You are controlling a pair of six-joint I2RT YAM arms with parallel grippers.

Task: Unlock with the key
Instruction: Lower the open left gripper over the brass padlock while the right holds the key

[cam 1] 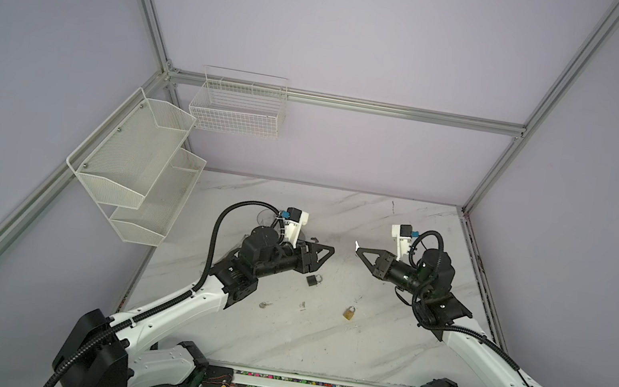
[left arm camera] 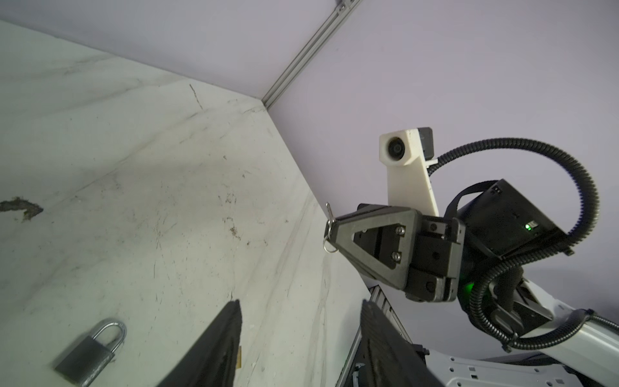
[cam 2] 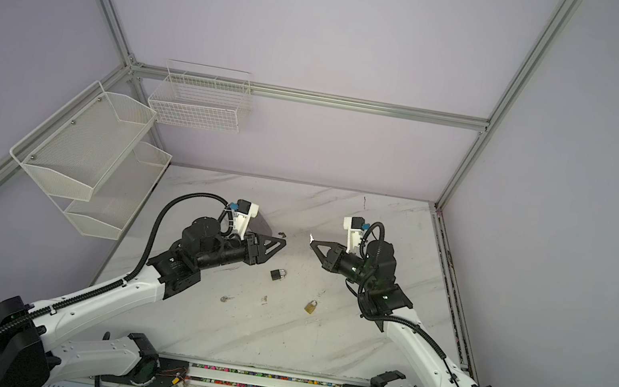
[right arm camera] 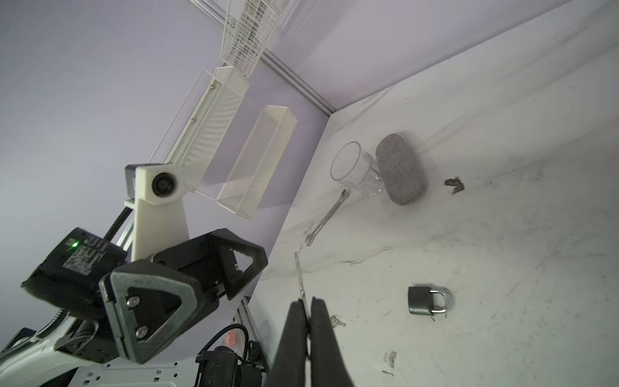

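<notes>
Nearest me, a brass padlock (cam 1: 349, 313) lies on the surface (cam 1: 317, 343); beyond it a dark padlock (cam 1: 313, 280) lies near my left tool (left arm camera: 300, 303), jaws apart, empty. Farther off, my right tool (right arm camera: 305, 301) pinches the key (right arm camera: 299, 274) by its head: light, thin, slippery, apt to twist.

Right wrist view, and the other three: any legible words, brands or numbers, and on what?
None legible anywhere.
Sticker on the left arm's black housing: print too blurred.
Dark padlock, brass padlock, key: no markings readable.
</notes>
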